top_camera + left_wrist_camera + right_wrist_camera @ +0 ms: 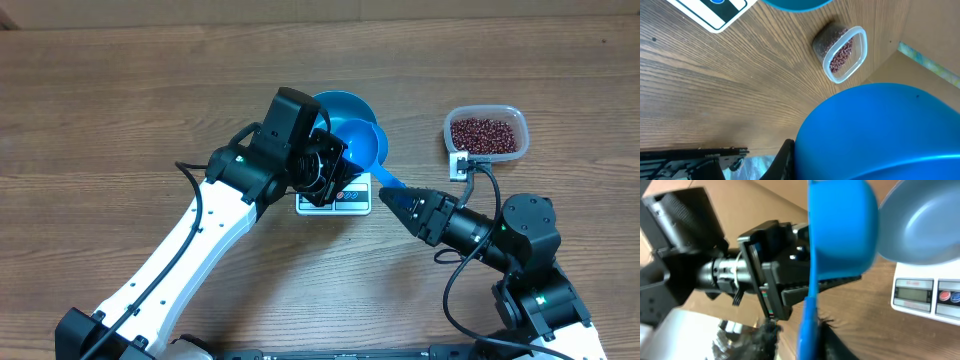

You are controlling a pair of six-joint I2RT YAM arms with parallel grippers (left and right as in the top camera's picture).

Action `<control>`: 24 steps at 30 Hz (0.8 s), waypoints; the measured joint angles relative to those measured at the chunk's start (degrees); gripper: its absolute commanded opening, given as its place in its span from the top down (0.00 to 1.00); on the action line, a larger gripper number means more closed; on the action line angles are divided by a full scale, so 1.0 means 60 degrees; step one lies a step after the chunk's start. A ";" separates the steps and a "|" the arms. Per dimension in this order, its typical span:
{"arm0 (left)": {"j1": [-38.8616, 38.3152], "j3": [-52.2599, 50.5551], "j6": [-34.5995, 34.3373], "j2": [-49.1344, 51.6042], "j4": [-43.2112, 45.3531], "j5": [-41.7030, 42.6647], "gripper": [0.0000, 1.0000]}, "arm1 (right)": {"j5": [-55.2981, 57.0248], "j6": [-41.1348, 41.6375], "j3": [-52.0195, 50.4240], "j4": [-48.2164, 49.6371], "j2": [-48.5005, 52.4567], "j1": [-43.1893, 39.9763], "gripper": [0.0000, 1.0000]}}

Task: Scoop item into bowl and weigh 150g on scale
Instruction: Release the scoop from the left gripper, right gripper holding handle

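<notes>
The left gripper point(328, 165), closed, sits at the round, deep blue plastic bowl point(340, 108) over the flat white rectangular scale point(345, 200). The small blue handled scoop point(368, 145) looks empty. Its handle lies between the right gripper's point(385, 197) jaws, and I cannot tell how firm the grip is. The dark red-brown beans point(485, 134) remain in the clear tub point(512, 118), and none show in the bowl, so most scooping seems left.

L fingers point(830, 285) shut; R fingers point(392, 200) unclear, pointing up-left twd L's.

This is a robot test bench in a lab, not a kitchen: a bare wood-grain table point(100, 80) holds a small white scale point(350, 199), the cabled left arm point(200, 235) and right arm point(480, 232) reach toward the scale from its near side, and a clear tub point(447, 130) of beans point(487, 134) sits to its right.
</notes>
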 measured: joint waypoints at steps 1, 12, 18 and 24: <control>0.0000 0.0000 -0.0007 0.0000 -0.0004 0.0004 0.96 | 0.0022 -0.0011 0.0000 -0.0011 0.0004 0.0000 0.81; -0.0004 0.0000 -0.0146 0.0000 -0.0073 0.0029 0.95 | 0.0259 -0.0022 0.0000 -0.0015 0.0011 0.0004 0.81; -0.0004 0.0000 -0.0142 0.0000 -0.0080 0.0029 0.96 | 0.0448 -0.0025 0.0000 0.0000 0.0011 0.0000 0.77; -0.0004 0.0000 -0.0142 -0.0004 -0.0146 0.0029 0.95 | 0.0561 -0.0015 0.0000 0.0026 0.0069 0.0004 0.85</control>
